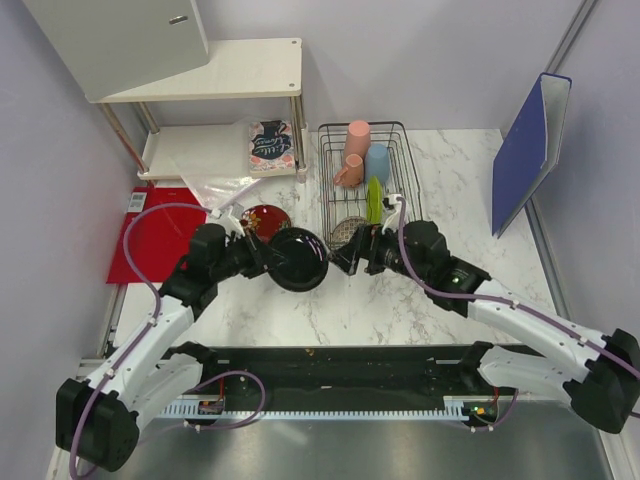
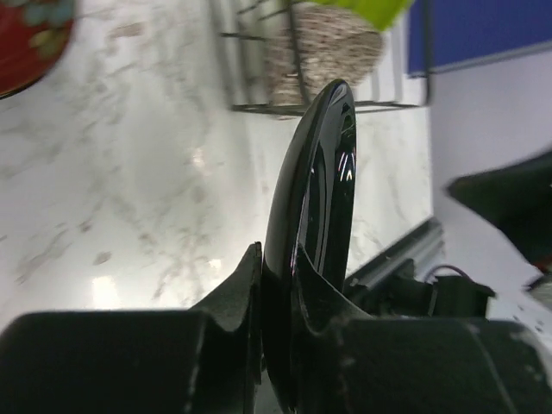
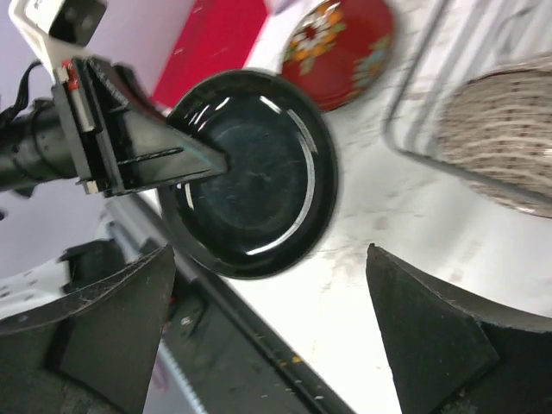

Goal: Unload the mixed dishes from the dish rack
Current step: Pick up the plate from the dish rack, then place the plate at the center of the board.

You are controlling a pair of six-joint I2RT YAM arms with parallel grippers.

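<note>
Step in hand: setting down the black plate (image 1: 300, 260); I judge it already out of the rack (image 1: 322, 160) and on its way to the table (image 1: 450, 200).
My left gripper (image 1: 268, 256): fingers (image 2: 250, 285) clamped on the plate's near rim, one on each face.
My right gripper (image 1: 345, 257): fingers wide apart and holding nothing, at 3 o'clock of the plate, by the rack's near end.
Where the plate is: over the marble at 7 o'clock of the rack, with the red plate (image 1: 265, 218) lying on the table just beside it at 11 o'clock.
In the rack: green plate (image 1: 373, 200), speckled bowl (image 1: 348, 232), pink mug (image 1: 348, 170), tall pink cup (image 1: 357, 138) and blue cup (image 1: 377, 160).
Next move, as I judge it: lower the plate flat onto bare marble, keep its rim off the red plate, then part my left fingers and draw back.
Hard to tell: whether the plate's far rim touches the table or hangs above it; how much it tilts.
Hidden or cut off: my lower left finger under the plate in the top view; most of the bowl and rack in both wrist views.
</note>
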